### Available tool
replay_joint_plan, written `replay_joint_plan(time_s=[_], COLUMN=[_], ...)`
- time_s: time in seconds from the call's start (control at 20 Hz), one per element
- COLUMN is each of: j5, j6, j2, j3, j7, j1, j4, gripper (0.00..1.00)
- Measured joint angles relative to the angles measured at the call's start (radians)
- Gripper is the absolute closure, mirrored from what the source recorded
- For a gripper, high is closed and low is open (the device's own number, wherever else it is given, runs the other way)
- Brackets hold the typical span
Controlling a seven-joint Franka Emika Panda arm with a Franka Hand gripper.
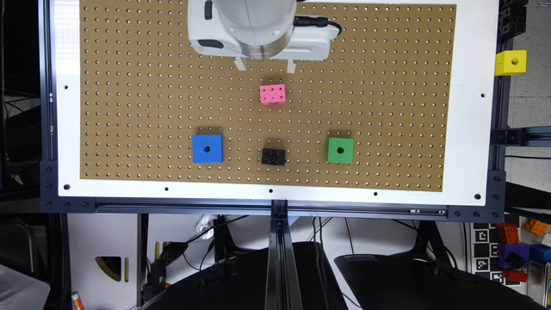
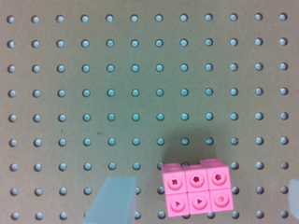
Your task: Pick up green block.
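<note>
Meanwhile, hovering at upper centre with pincer (image 1: 266, 65) spread wide and empty, well apart from green block (image 1: 340, 150) resting at lower right of worktop (image 1: 129, 86).

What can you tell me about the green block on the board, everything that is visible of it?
The bright green square block looks like smooth plastic and has one round dark hole in the middle of its top. It lies flat on the brown perforated board, near the edge toward the exterior view's bottom, and it casts a small shadow. Nothing touches it. The black studded brick is its nearest neighbour, clearly apart from it.
</note>
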Motion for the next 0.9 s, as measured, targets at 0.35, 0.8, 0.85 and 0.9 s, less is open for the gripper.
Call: replay_joint_plan(time_s=[0.35,0.8,0.85,0.9], j5=[0.0040,0.0005,-0.0014,-0.0030], j6=[0.000,-0.001,-0.002,-0.003], j2=[0.002,0.198,0.228,0.249], j3=[0.033,0.162,0.178,0.187], j7=[0.013,0.131,0.147,0.159], j1=[0.001,0.006,0.007,0.009], j4=[0.016,0.240,0.271,0.295], gripper=[0.00,0.00,0.00,0.00])
